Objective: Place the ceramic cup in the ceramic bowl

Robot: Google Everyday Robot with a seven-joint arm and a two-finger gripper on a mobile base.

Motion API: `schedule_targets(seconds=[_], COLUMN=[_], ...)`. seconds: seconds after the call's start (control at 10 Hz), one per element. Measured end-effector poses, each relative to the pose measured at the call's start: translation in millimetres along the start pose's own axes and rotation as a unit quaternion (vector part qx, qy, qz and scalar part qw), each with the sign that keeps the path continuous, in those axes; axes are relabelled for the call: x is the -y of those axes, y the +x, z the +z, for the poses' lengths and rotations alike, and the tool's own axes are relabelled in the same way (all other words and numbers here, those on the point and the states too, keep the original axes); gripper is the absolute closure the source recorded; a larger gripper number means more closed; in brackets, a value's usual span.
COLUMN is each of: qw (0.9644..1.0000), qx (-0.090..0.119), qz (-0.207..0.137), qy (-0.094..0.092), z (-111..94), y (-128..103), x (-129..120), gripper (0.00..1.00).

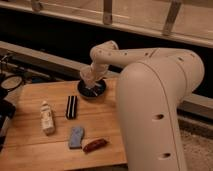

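Observation:
The black ceramic bowl (pixel 93 90) sits at the far middle of the wooden table (pixel 105 127). My gripper (pixel 89 80) is at the end of the white arm, directly over the bowl's left part. It holds the cream-white ceramic cup (pixel 88 75), which hangs just above the bowl's rim, hard to tell apart from the pale arm. The cup's lower end is close to or inside the bowl's dark interior.
A black-and-white striped block (pixel 71 106) lies left of the bowl. A white labelled bottle (pixel 47 118) lies further left. A blue cloth (pixel 76 137) and a red-brown snack (pixel 95 145) lie near the front edge. The robot's white body (pixel 160 110) fills the right.

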Motion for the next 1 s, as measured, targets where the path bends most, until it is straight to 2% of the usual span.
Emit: schedule_targets(seconds=[0.3,0.5,0.6,1.0], qw=[0.9999,0.9999,0.9999,0.9999], qx=[-0.010,-0.011,-0.012,-0.013], qz=[-0.005,-0.006,-0.006,-0.008], qy=[0.003,0.004,0.005,0.005], z=[12.4,13.1,13.1,11.2], y=[10.4,11.0,10.9,13.0], x=[-2.6,-2.6,-3.4,-7.1], gripper=[0.80,0.78,0.72,0.30])
